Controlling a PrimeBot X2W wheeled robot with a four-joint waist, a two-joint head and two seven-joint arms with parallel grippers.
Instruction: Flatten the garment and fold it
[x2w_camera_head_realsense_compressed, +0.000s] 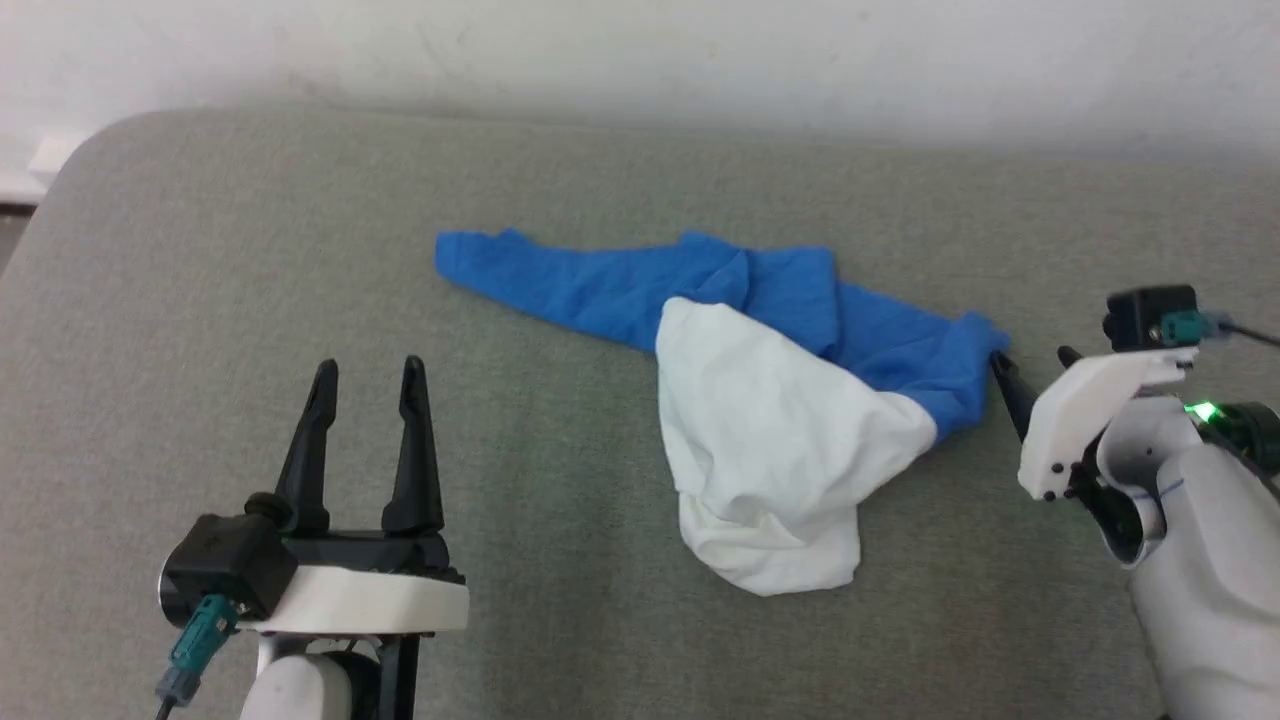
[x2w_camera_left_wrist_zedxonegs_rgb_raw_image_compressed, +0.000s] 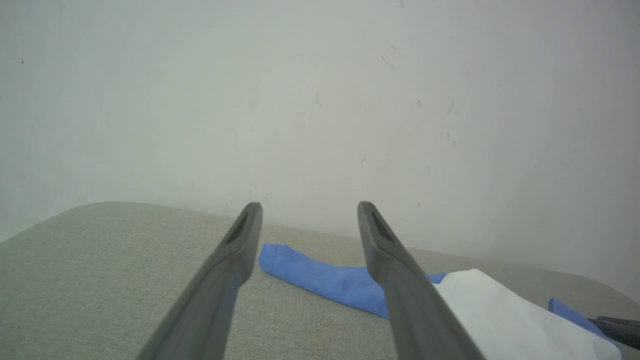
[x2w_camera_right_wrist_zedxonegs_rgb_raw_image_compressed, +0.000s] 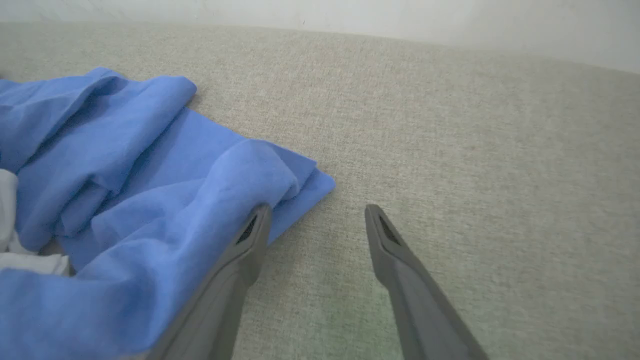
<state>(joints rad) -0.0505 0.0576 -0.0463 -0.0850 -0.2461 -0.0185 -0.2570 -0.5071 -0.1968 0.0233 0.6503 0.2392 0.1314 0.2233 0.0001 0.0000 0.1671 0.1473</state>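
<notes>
Grey cushion (x2w_camera_head_realsense_compressed: 200, 250) all round. Nearest, left claw (x2w_camera_head_realsense_compressed: 368, 368) spread, empty. Beyond, right claw (x2w_camera_head_realsense_compressed: 1033, 358) spread, nosing the blue sleeve end (x2w_camera_right_wrist_zedxonegs_rgb_raw_image_compressed: 300, 180) of the crumpled shirt (x2w_camera_head_realsense_compressed: 770, 420) mid-cushion. Flattening stage, seemingly: next, pinch that sleeve, draw it outward.
</notes>
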